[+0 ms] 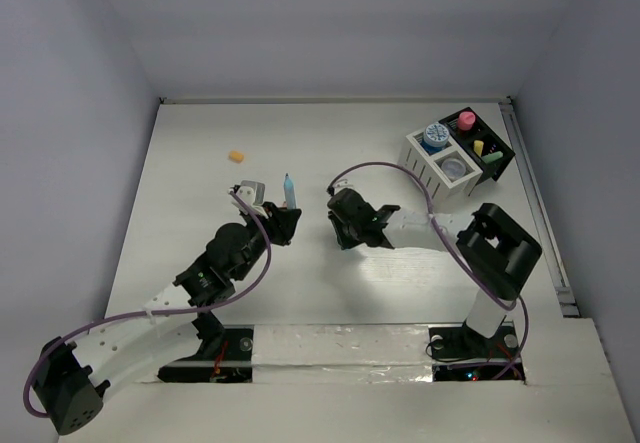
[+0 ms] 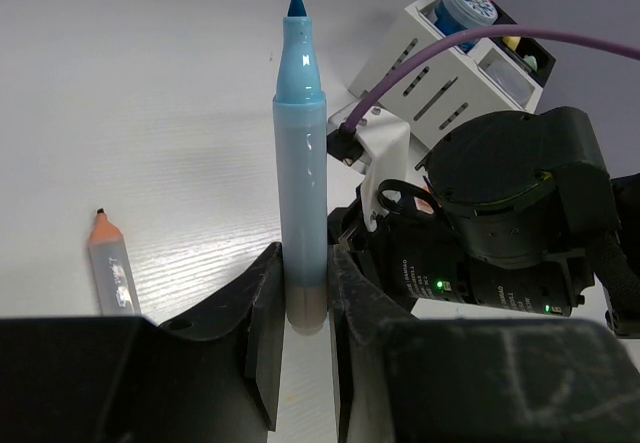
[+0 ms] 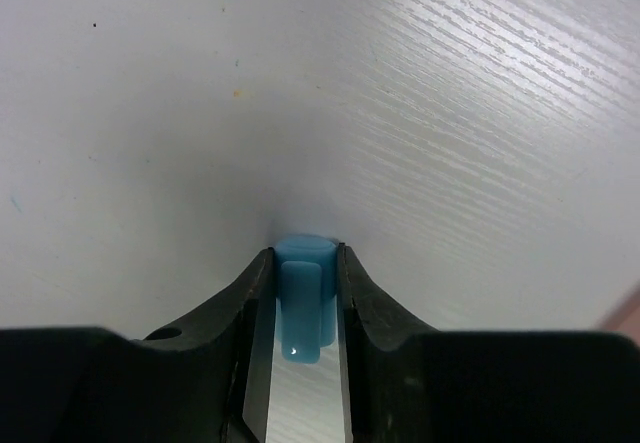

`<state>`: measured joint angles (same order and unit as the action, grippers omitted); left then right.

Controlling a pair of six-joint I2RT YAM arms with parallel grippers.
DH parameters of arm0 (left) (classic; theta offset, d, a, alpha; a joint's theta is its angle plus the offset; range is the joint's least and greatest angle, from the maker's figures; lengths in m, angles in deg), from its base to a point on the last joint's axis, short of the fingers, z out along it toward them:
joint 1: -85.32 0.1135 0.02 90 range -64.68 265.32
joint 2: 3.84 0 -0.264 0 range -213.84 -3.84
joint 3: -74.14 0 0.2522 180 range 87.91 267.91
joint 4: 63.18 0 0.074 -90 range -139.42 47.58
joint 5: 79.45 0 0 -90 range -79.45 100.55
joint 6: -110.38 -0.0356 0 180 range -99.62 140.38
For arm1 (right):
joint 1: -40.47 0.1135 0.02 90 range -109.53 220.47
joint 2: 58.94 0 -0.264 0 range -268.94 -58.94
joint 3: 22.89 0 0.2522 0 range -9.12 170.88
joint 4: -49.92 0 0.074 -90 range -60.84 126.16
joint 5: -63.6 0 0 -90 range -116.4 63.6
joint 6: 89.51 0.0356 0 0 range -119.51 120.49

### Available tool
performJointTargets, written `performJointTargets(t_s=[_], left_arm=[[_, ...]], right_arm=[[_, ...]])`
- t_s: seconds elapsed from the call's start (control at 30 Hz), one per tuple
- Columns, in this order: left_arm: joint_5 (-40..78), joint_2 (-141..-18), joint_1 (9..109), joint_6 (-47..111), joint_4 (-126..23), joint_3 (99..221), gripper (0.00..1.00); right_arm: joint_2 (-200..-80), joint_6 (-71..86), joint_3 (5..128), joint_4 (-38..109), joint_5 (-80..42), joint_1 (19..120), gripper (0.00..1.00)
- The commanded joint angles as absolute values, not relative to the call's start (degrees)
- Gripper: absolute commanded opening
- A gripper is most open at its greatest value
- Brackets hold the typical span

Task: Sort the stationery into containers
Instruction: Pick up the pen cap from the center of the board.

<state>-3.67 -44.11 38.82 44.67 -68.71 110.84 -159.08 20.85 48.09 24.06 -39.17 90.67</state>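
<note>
surface: white wood-grain table (image 1: 330,143), plain grey walls around it.
left gripper (image 2: 305,263): clamped on the butt of the blue marker (image 2: 300,163). Tip is bare, long axis runs straight out of the jaws, pointing far.
right gripper (image 3: 302,256): pinched shut on the blue cap (image 3: 300,308), mid-table.
key relation: cap sits near the marker, on its right, not touching. Capping looks like the next step and needs the axes lined up.
organizer (image 1: 430,171): far right, close to the table edge; right arm is nearer.
room: open table between the arms. The orange-tipped marker (image 2: 112,268) lies left of the left gripper, and the orange capsule piece (image 1: 236,156) is farther out.
</note>
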Motion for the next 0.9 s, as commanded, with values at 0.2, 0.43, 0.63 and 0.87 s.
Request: performJointTargets(t_s=[0.2, 0.43, 0.63, 0.87], left_arm=[[-0.8, -46.8, 38.7, 47.4, -73.7, 109.9, 0.0], [2.5, -49.8, 38.7, 49.8, -78.3, 108.9, 0.0], [7.2, -53.6, 38.7, 50.3, -81.5, 110.5, 0.0], [10.2, -57.8, 38.2, 50.3, -84.4, 111.7, 0.0]], right_arm=[[-150.7, 19.7, 49.8, 26.1, -44.1, 90.1, 0.0], [-137.5, 18.3, 51.8, 37.9, -48.1, 89.6, 0.0], [-134.8, 19.3, 54.5, 47.1, -46.4, 89.6, 0.0], [-135.6, 23.2, 56.8, 51.6, -39.6, 89.6, 0.0]])
